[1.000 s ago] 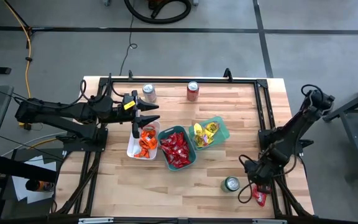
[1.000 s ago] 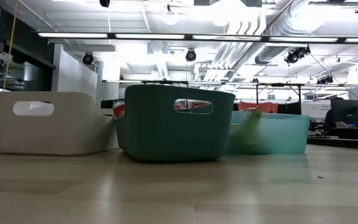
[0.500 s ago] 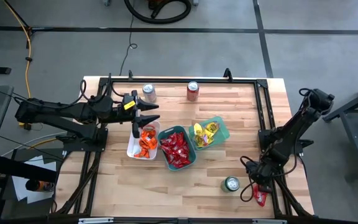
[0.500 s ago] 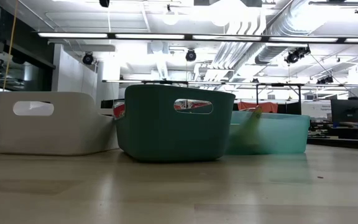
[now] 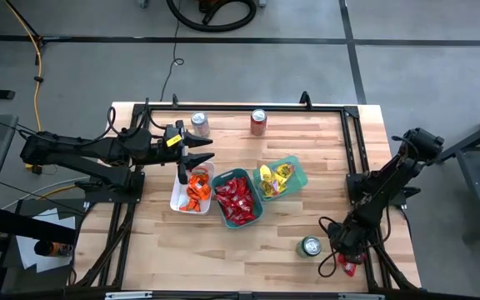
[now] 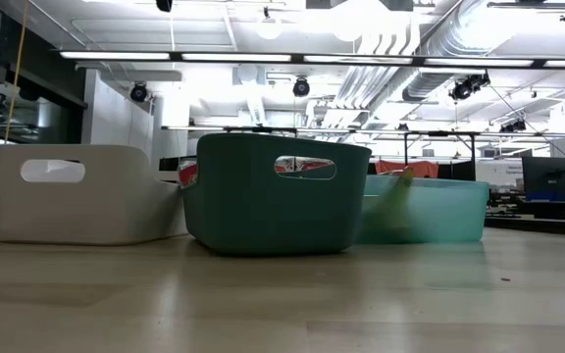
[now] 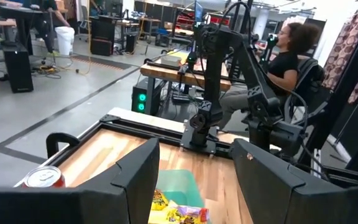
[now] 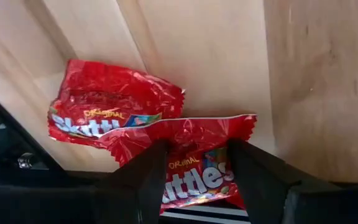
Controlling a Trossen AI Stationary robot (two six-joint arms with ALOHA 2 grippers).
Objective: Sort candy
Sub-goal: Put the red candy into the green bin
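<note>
Right wrist view: right gripper point(image 8: 194, 163), fingers parted, straddles a red candy packet point(image 8: 194, 155) at the table's point(image 8: 316, 81) near-right edge; light, crinkly, slippery, best pinched mid-body.

"Skittles Original" — two red candy packets point(image 8: 114, 112)

We see the left end effector point(image 7: 191, 186) with its two dark fingers point(image 7: 138, 180) spread apart, nothing between them. Framed in that gap sits a pale green plastic tray point(image 7: 180, 182) holding yellow crinkly candy packets point(image 7: 182, 213) on the light wooden worktop point(image 7: 107, 152). Beside the one finger stands a red drink can with a silver top point(image 7: 42, 177). Well beyond, the other dark arm point(image 7: 229, 68) rises from the worktop's far edge, and a seated person in a black shirt point(image 7: 284, 62) is behind it.
</note>
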